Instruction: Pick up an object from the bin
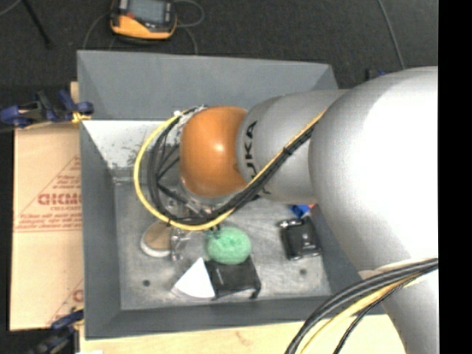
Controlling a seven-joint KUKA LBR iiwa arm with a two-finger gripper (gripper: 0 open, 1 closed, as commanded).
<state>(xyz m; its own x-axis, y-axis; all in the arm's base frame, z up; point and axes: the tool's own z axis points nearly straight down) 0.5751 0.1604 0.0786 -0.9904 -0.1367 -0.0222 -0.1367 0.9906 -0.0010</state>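
My gripper (177, 245) hangs low in the bin's left half, mostly hidden under the arm's orange cover. Its tip stands right beside a flat round tan disc (153, 240) lying on the bin floor to its left. Just to the right of the tip lies a fuzzy green ball (228, 245). In front of it are a white triangular piece (195, 281) and a black rectangular block (235, 278), touching each other.
A small black device (299, 238) lies at the bin's right, with a blue bit (299, 211) just behind it. The big silver arm covers the bin's right and back. The bin's sloped walls close in on the left and front.
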